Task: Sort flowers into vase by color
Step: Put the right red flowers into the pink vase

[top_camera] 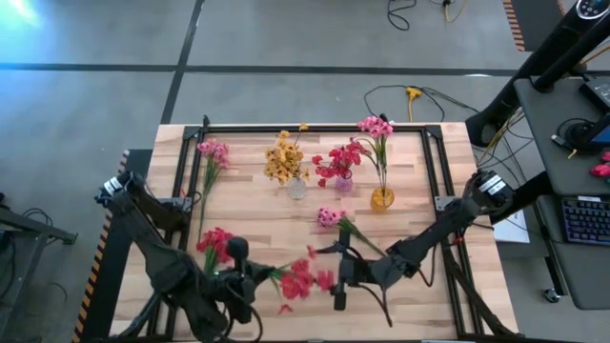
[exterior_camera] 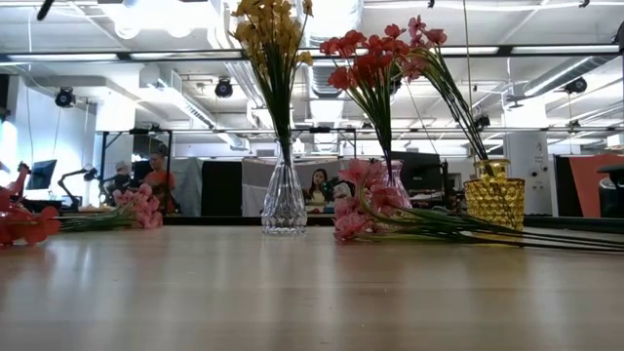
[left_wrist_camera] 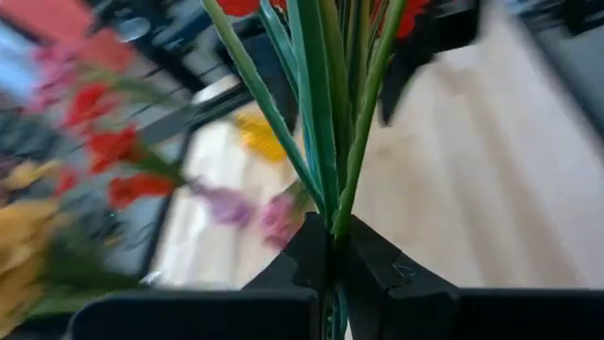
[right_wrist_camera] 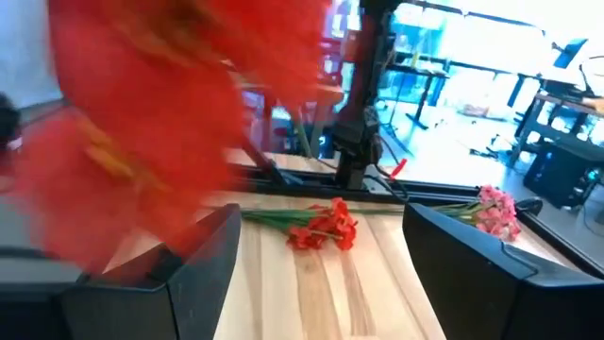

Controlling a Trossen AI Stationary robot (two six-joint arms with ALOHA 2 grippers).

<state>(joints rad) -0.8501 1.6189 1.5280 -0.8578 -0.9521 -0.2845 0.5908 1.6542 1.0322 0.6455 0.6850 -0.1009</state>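
While my left gripper (left_wrist_camera: 330, 247) pinches its dark, angular fingers tight on a bundle of thin, smooth green stems, I see the red artificial sprig (top_camera: 299, 280) it holds spread its clustered blossoms high over the near edge of the pale, grained wooden table (top_camera: 257, 229). Just beside those blossoms hangs my right gripper (top_camera: 339, 272), its two broad matte fingers standing wide apart with nothing between them; red petals blur close to its wrist camera.

A second red sprig (top_camera: 215, 244) lies flat by the left arm, and a pink sprig (top_camera: 335, 220) lies near the right arm. Another pink sprig (top_camera: 212, 155) rests by the far left corner.

Along the far side stand three vases: a clear ribbed glass vase (exterior_camera: 284, 202) flaring at its base with yellow flowers (top_camera: 283, 158), a pinkish glass vase (top_camera: 344, 184) with red flowers (top_camera: 339, 160), and an amber faceted glass vase (exterior_camera: 493, 196) holding pink flowers (top_camera: 375, 126).
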